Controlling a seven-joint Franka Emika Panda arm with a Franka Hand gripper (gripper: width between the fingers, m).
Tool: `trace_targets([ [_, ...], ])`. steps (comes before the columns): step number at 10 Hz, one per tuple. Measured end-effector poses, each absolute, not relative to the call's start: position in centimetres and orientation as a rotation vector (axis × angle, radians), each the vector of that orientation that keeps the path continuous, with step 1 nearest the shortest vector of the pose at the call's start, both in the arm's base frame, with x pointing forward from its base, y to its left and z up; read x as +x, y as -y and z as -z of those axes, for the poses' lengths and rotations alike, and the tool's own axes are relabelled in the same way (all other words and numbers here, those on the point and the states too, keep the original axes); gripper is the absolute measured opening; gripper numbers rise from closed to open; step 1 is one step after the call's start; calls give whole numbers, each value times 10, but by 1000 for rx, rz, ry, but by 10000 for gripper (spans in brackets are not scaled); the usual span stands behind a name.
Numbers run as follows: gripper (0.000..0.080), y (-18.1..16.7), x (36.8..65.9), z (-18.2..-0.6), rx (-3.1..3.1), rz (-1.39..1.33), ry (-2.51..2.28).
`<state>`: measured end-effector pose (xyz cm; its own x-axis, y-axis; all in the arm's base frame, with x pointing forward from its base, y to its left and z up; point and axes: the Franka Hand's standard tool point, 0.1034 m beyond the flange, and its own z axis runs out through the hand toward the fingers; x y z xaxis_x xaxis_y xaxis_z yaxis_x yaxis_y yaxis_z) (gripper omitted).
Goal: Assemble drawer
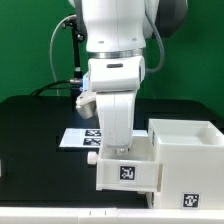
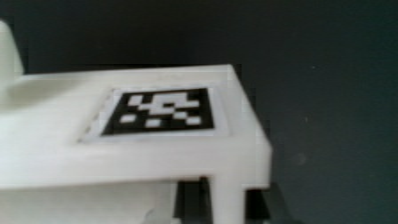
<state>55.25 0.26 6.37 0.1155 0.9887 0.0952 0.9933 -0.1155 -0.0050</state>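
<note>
Arm hides gripper (image 1: pixel 113 150) at tray (image 1: pixel 128 172); jaws nearly shut, wrist view blurry.

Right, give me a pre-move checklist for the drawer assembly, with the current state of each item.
1. Tray in front of the arm sits partly out of the casing: ok.
2. Tray tag readable in the wrist view: ok.
3. Gripper open or shut: nearly shut.
4. Gripper gripping the tray: yes.
5. Casing upright on the exterior view's right: ok.
6. Marker board clear of parts: cannot tell, the arm covers part.
</note>
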Motion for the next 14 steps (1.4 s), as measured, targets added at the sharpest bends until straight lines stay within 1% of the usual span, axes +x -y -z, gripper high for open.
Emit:
trace_targets([
  [3,35,-16,556,-64,-2297,111,2040],
  [5,35,-22,557,-60,-2295,108,2032],
  [10,35,-22,557,-60,-2300,112,2031],
  [12,35,-27,557,-62,-2288,115,2044],
  [14,35,-18,557,-60,-2247,121,2087],
])
